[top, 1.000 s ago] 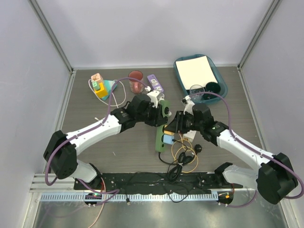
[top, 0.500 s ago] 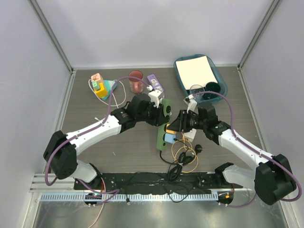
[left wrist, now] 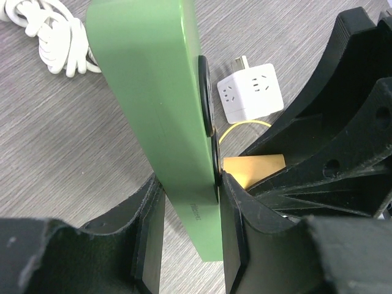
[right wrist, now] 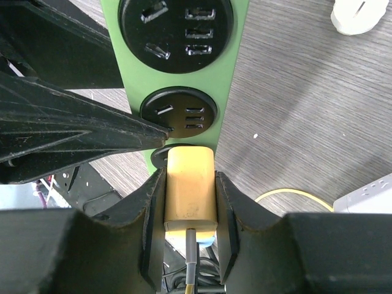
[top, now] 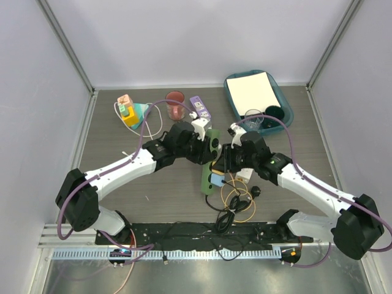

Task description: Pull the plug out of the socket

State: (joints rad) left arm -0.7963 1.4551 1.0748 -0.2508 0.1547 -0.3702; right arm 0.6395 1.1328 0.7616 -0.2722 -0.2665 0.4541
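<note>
Held up above a grey wood-grain surface (top: 165,196) is the long, narrow green power strip (top: 206,184) with its row of round black outlets, between the two arms near the middle. In the left wrist view the strip's outlets show edge-on. The left gripper (top: 208,147) pinches the strip's upper end, one black finger (left wrist: 147,245) flat on its green back and the other on the outlet face. The right gripper (right wrist: 191,202) is pressed together on the small boxy plug (right wrist: 191,187), cream with a pale-blue end, holding it by both sides. The plug sits against a black outlet towards the strip's cord end, just below two free outlets. A white cube adapter (left wrist: 251,92) lies on the surface below.
</note>
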